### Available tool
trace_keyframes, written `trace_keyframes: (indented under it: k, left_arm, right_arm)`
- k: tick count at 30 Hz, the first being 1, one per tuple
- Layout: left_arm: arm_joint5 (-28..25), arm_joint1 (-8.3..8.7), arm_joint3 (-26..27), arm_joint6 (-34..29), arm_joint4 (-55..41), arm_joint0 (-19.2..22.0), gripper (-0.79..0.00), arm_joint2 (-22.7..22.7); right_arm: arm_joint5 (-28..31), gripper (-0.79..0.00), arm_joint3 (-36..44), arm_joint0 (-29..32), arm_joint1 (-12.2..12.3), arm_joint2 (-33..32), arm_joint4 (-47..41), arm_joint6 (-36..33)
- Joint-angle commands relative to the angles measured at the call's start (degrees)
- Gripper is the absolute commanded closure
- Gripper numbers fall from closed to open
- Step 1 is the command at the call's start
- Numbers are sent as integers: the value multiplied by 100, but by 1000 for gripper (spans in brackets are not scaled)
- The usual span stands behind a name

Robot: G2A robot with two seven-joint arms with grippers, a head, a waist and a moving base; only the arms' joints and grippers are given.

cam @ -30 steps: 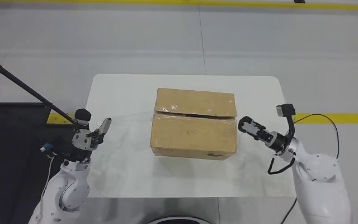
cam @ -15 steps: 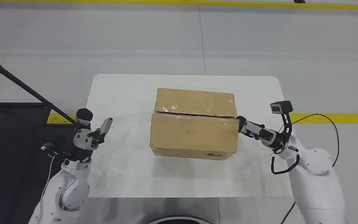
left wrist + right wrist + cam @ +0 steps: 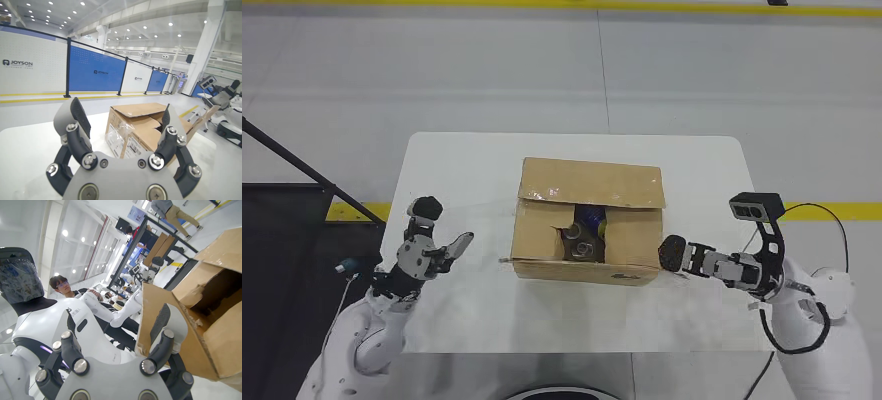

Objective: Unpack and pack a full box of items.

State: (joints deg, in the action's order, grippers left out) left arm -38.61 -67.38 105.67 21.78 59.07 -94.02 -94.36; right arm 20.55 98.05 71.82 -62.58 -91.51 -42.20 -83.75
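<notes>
Gaping wide, the right gripper (image 3: 117, 311) sits at the box (image 3: 587, 180) — its near-right flap (image 3: 151, 298). Left gripper (image 3: 122, 104), equally spread, hovers left of it.

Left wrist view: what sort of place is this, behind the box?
Probably a robot test hall or factory floor: blue and white fence panels, yellow floor lines, and a high ceiling with rows of spotlights.

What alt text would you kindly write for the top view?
A cardboard box sits on a white table, its top partly open over dark and blue items. The right gripper is at its near right corner; the open left gripper is off to the other side, apart from the box.
</notes>
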Motion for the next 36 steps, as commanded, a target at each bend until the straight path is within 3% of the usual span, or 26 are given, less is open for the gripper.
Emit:
trace_keyframes:
  k: [1, 9, 18, 22, 28, 32, 36]
  left_arm:
    - [-202, 13, 11, -6, 230, 9, -785, 37]
    - [-444, 56, 0, 123, 1398, 2, -785, 203]
    - [-787, 144, -148, 72, 2319, -138, -785, 204]
    - [-942, 181, -226, -83, 2417, -157, -785, 185]
    - [-1163, 233, -278, -407, 2480, -171, -785, 177]
    - [-1065, 246, -278, -415, 2371, -190, -785, 160]
    - [-1065, 246, -278, -415, 2371, -190, -785, 160]
  right_arm:
    - [-160, -785, 205, 95, 47, -40, 88, -161]
    - [-123, -785, 846, 429, 266, 325, 1177, -125]
    - [526, -785, 1109, 573, 722, 1071, 2083, 524]
    - [851, -785, 901, 477, 898, 1166, 1718, 850]
    - [1061, -785, 15, 136, 943, 1079, 276, 1063]
    - [653, -785, -469, -203, 891, 1198, -185, 1426]
    - [653, -785, -469, -203, 891, 1198, -185, 1426]
